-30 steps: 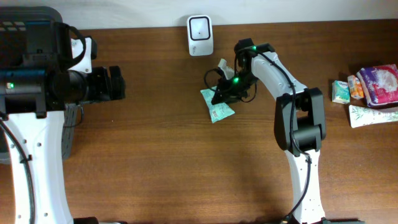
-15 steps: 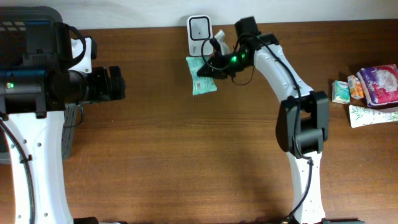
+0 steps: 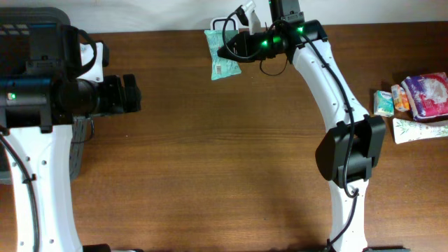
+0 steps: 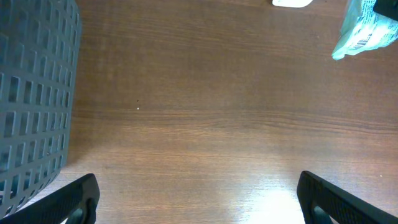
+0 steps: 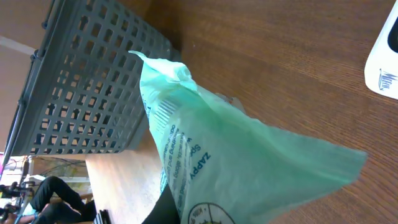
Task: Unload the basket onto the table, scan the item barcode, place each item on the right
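The item is a light green packet (image 3: 222,54) with a barcode near its lower edge. It hangs in the air at the back of the table with my right gripper (image 3: 236,45) shut on it. In the overhead view the packet covers most of the white scanner. That scanner (image 5: 385,62) shows at the right edge of the right wrist view, beside the packet (image 5: 249,155). One dark finger (image 5: 163,210) peeks out under the packet. The left wrist view shows the packet (image 4: 364,31) at the top right. My left gripper (image 3: 131,94) stands wide open and empty (image 4: 199,198) above bare wood.
A dark grey mesh basket (image 3: 35,28) stands at the far left, close to the left arm, and its wall (image 4: 31,93) fills the left of the left wrist view. Several other packets (image 3: 420,105) lie at the right edge of the table.
My right arm has lifted the green packet off the table and carried it back and to the left, in front of the scanner. The left arm has not moved.
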Available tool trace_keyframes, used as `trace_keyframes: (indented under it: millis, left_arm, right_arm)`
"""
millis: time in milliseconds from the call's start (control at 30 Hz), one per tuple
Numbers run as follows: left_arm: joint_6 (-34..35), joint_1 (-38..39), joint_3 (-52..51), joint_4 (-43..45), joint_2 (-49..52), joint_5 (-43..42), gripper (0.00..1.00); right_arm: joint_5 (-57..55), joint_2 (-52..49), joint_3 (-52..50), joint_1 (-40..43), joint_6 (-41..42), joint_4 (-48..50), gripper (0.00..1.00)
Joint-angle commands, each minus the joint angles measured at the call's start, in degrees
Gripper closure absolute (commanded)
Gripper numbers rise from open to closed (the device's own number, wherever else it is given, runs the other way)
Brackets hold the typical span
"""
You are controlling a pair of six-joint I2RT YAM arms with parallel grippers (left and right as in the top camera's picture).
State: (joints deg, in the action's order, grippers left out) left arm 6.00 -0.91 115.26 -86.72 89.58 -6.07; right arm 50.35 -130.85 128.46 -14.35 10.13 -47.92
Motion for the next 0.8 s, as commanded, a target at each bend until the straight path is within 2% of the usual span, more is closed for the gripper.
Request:
trace_keyframes:
  millis: [0, 133, 200, 267, 300, 400, 467, 533, 667, 733, 767]
  left_arm:
    - [-0.7, 0.0, 0.1, 0.1, -0.2, -0.6, 0.01]
    - [-0.7, 0.0, 0.1, 0.1, -0.2, -0.6, 0.01]
    - [-0.7, 0.0, 0.1, 0.1, -0.2, -0.6, 0.01]
    - [-0.7, 0.0, 0.1, 0.1, -0.2, -0.6, 0.01]
    - [-0.7, 0.0, 0.1, 0.1, -0.2, -0.6, 0.01]
    - [-0.7, 0.0, 0.1, 0.1, -0.2, -0.6, 0.01]
    - [-0.7, 0.0, 0.1, 0.1, -0.2, -0.6, 0.01]
    - [-0.7, 0.0, 0.1, 0.1, -0.2, -0.6, 0.01]
    - [-0.7, 0.0, 0.1, 0.1, -0.2, -0.6, 0.01]
    - [-0.7, 0.0, 0.1, 0.1, -0.2, -0.6, 0.01]
    - [-0.7, 0.0, 0.1, 0.1, -0.2, -0.6, 0.01]
  right_arm:
    - [-0.1, 1.8, 1.1, -0.3, -0.2, 0.2, 0.96]
    - [-1.3, 1.8, 1.1, -0.3, -0.2, -0.3, 0.96]
    - [-7.7, 1.8, 1.1, -0.3, -0.1, -2.8, 0.96]
    - [-28.5, 1.8, 1.1, -0.9, 4.8, -9.4, 0.96]
    - [-42.6, 1.7, 1.0, -1.9, 8.0, -14.2, 0.96]
    - [-65.2, 0.5, -0.6, -4.5, 14.6, -22.6, 0.96]
    - [-69.5, -1.6, -5.9, -6.3, 15.5, -23.1, 0.95]
    - [-73.5, -2.8, -9.4, -6.7, 16.5, -23.0, 0.87]
    - [-73.2, -4.7, -13.0, -6.7, 16.5, -22.4, 0.86]
    - [-69.1, -4.7, -12.9, -7.8, 14.1, -22.4, 0.74]
    - [-67.9, -4.7, -12.9, -8.8, 13.7, -22.4, 0.72]
